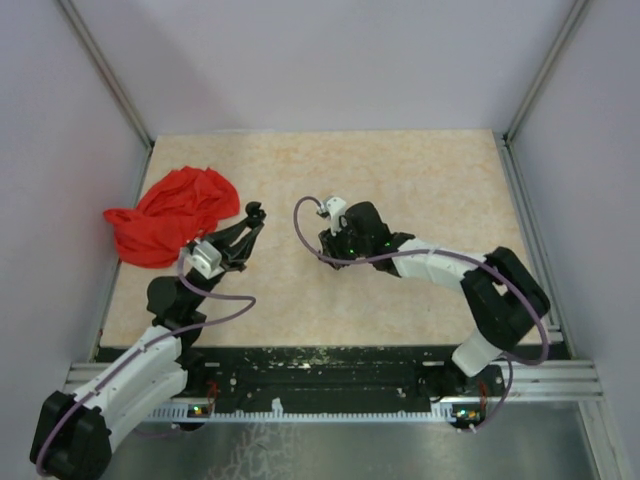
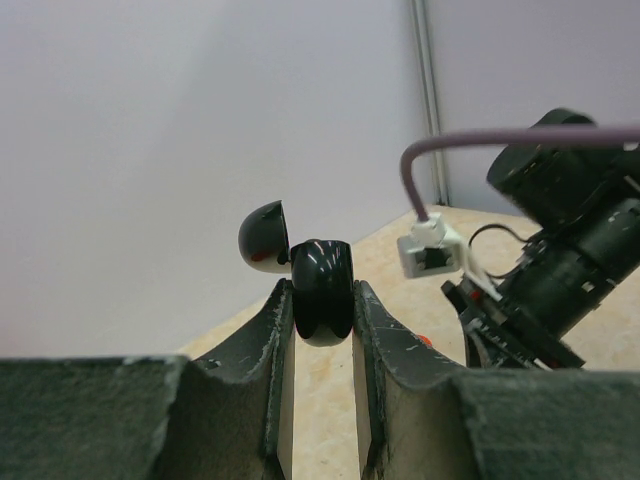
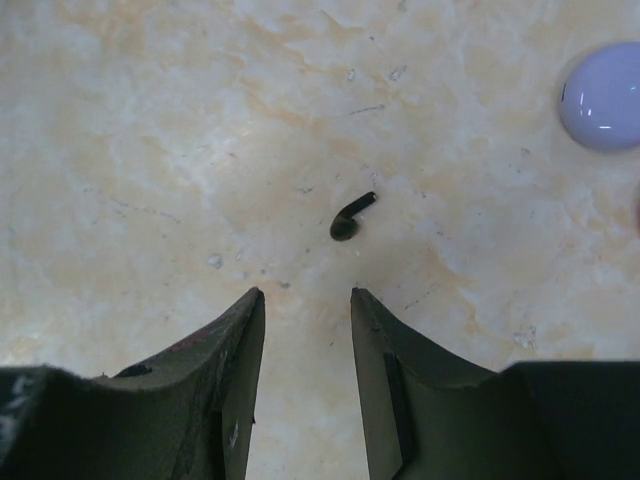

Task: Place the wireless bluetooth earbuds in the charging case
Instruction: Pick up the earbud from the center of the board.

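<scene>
Marbled beige table (image 1: 420, 170) carrying crumpled red cloth (image 1: 170, 215) at far left. Raised left gripper (image 2: 322, 292) clamping glossy black charging case (image 2: 321, 268), lid (image 2: 264, 236) standing open. Lowered right gripper (image 3: 307, 297) hovering, jaws parted, empty. Small black earbud (image 3: 347, 222) lying on table just ahead of its fingertips.

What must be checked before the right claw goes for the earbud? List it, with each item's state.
1. Grip of the left claw on the charging case: ok.
2. The case's lid open: ok.
3. The right claw open and empty: ok.
4. The black earbud lying free on the table: ok.
5. That earbud centred between the jaws: not ok, it lies ahead and off-centre.
6. Whereabouts of the second earbud: cannot tell.
</scene>
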Available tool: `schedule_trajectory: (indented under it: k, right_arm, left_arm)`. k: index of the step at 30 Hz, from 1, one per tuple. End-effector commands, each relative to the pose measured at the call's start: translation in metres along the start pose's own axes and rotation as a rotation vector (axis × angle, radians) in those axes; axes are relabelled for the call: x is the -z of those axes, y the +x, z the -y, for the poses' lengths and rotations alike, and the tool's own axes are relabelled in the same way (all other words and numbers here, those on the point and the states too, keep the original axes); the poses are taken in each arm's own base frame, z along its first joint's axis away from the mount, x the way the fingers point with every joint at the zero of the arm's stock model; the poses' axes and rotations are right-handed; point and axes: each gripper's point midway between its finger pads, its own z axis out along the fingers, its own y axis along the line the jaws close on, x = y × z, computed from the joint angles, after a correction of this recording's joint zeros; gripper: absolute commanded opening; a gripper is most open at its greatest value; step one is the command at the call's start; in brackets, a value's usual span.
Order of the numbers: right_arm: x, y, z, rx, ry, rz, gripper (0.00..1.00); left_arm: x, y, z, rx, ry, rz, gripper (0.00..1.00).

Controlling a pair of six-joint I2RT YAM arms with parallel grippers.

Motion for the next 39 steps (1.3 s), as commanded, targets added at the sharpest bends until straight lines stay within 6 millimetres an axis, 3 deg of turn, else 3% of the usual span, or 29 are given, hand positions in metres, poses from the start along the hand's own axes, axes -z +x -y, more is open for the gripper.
schedule_trajectory:
  k: [1,5,10,17,23,30,39]
  right_arm:
    - [-0.032,-0.019,0.013,-0.007,-0.003,-0.002,0.40]
    - [-0.054,-0.003,0.019,-0.053,0.011,-0.076,0.38]
    - [-0.067,0.000,0.022,-0.053,0.004,-0.087,0.37]
    - [-0.077,0.013,0.021,-0.074,-0.010,-0.142,0.36]
    - [-0.073,0.020,0.009,-0.100,-0.048,-0.191,0.33]
    - [-0.070,0.014,-0.019,-0.095,-0.132,-0.194,0.32]
    - [-0.067,-0.008,-0.025,-0.037,-0.170,-0.173,0.35]
  left_arm:
    - [-0.006,-0.013,-0.006,-0.022,-0.021,0.022,0.00]
    - [-0.006,-0.010,-0.007,-0.022,-0.023,0.012,0.00]
    - [-0.007,-0.009,-0.005,-0.017,-0.011,0.006,0.00]
    - [-0.007,-0.009,-0.005,-0.016,-0.009,0.006,0.00]
    - [-0.007,-0.008,-0.004,-0.011,-0.005,0.004,0.00]
    - [-0.007,-0.008,-0.003,-0.008,-0.003,0.004,0.00]
    - [-0.007,-0.008,-0.003,-0.008,-0.001,0.007,0.00]
